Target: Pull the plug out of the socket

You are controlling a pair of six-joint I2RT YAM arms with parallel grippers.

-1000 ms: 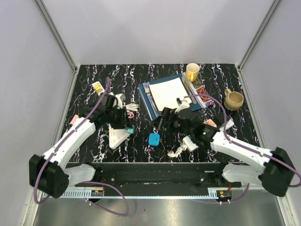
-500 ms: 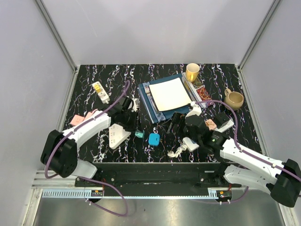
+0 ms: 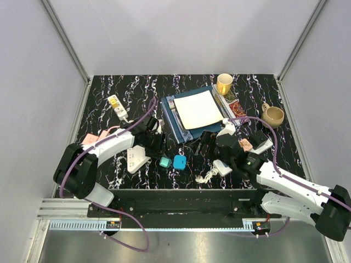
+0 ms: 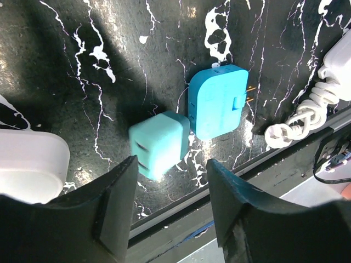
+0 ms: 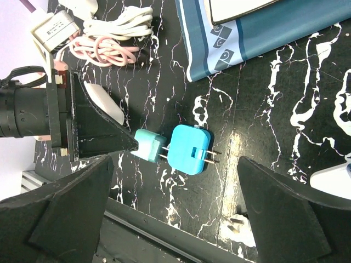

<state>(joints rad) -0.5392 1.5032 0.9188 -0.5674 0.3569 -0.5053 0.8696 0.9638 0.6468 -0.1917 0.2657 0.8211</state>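
Note:
A small teal plug (image 3: 164, 161) (image 4: 159, 143) lies loose on the black marbled table, apart from the white socket strip (image 3: 134, 159) (image 4: 27, 164). Its prongs (image 5: 160, 152) point at a blue adapter (image 3: 179, 161) (image 5: 189, 149) next to it. My left gripper (image 3: 156, 143) (image 4: 170, 181) hovers just over the plug, open, nothing between its fingers. My right gripper (image 3: 204, 143) (image 5: 175, 164) stands wide open above the blue adapter, holding nothing. In the right wrist view the left gripper hides most of the strip.
A blue mat (image 3: 178, 123) with a white plate (image 3: 197, 108) sits behind. A yellow cup (image 3: 224, 83) and a tan mug (image 3: 272, 115) stand at the back right. A white charger with coiled cable (image 3: 211, 172) lies near the front edge. A second small strip (image 3: 116, 105) lies at the back left.
The left gripper carried the teal plug away from the white strip toward the blue adapter, then opened and let it go. The right arm drew back early on, then stayed still.

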